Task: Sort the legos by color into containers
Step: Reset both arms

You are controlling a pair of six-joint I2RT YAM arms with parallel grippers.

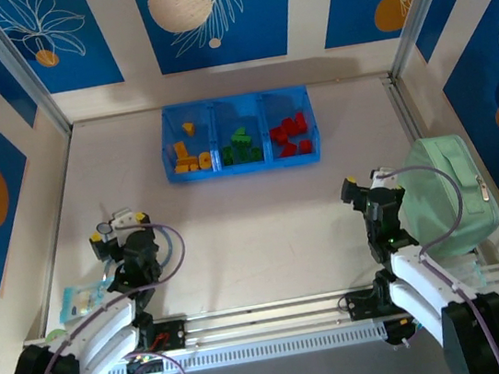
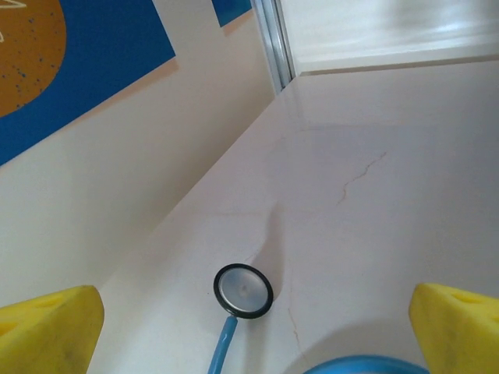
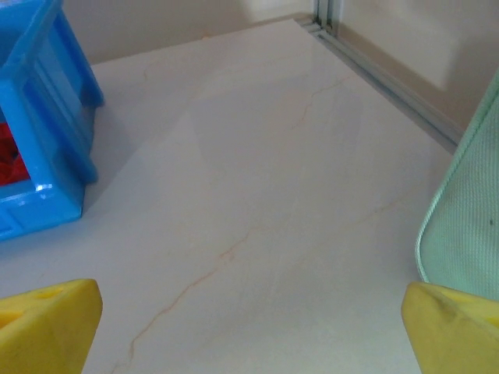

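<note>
Counter (image 1: 262, 213): pale, marble-like, with thin hairline veins, walled by blue and cream panels.

Mint-green zippered case (image 1: 446, 196): on the counter at the right edge, just beside the right arm. Its fabric edge shows at the right of the right wrist view.

Blue tray (image 1: 247, 166): at the far middle of the counter, well apart from both arms. One piece, with three compartments side by side. A near corner of it shows at the left in the right wrist view.

Left gripper (image 1: 124, 221): near left of the counter, pointing away from the base. Yellow fingers (image 2: 47, 331) spread wide, nothing between them.

Right gripper (image 1: 365, 180): near right, beside the case. Fingers (image 3: 47, 323) also wide apart and empty, with bare counter between them.

Pale blue packet (image 1: 78, 299): flat on the counter, by the left arm's outer side.

Legos, all in the tray: yellow-orange bricks (image 1: 187, 156) in the left compartment, green bricks (image 1: 242, 144) in the middle, red bricks (image 1: 290, 135) in the right. No brick seen loose on the counter.

Small round disc (image 2: 243, 291): dark-rimmed, on a blue stem, lying on the counter ahead of the left fingers.
</note>
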